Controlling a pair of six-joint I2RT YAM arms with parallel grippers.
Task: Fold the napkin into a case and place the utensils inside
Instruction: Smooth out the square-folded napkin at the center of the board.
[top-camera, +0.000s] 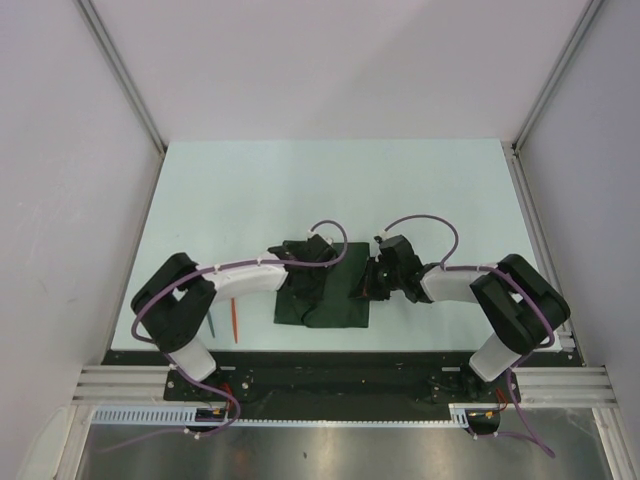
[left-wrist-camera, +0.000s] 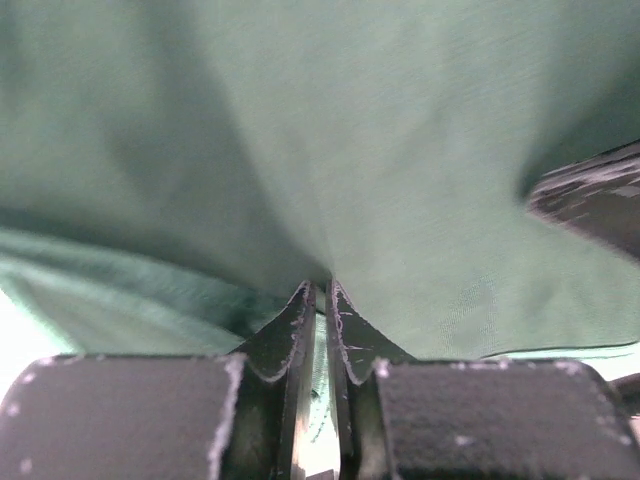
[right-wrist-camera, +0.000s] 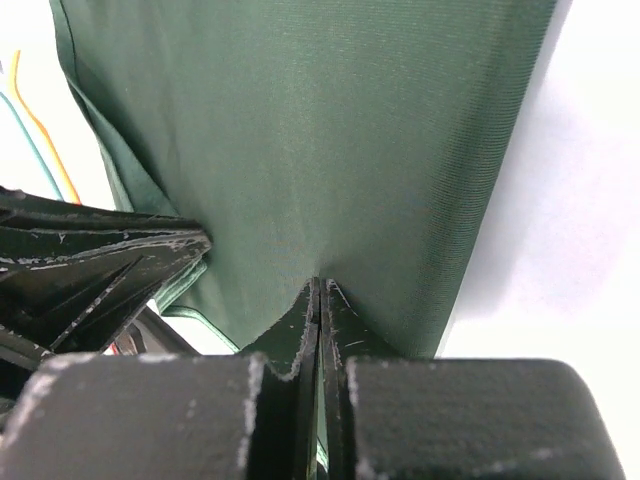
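left gripper (left-wrist-camera: 322, 292) and right gripper (right-wrist-camera: 318, 288) both pinched tight on the napkin (top-camera: 335, 310) — move the left, hold the right still, keep it taut

One napkin (top-camera: 338, 312), two utensils (top-camera: 235, 322)

Dark green napkin (top-camera: 335, 308) under left gripper (top-camera: 318, 252), right gripper (top-camera: 368, 281) at its right edge, utensils (top-camera: 235, 321) on table (top-camera: 300, 180) to its left

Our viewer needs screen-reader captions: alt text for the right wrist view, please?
The right gripper, shut, pinches a dark green napkin that fills most of the frame. Two thin utensils, orange and teal, lie on the white table at upper left.
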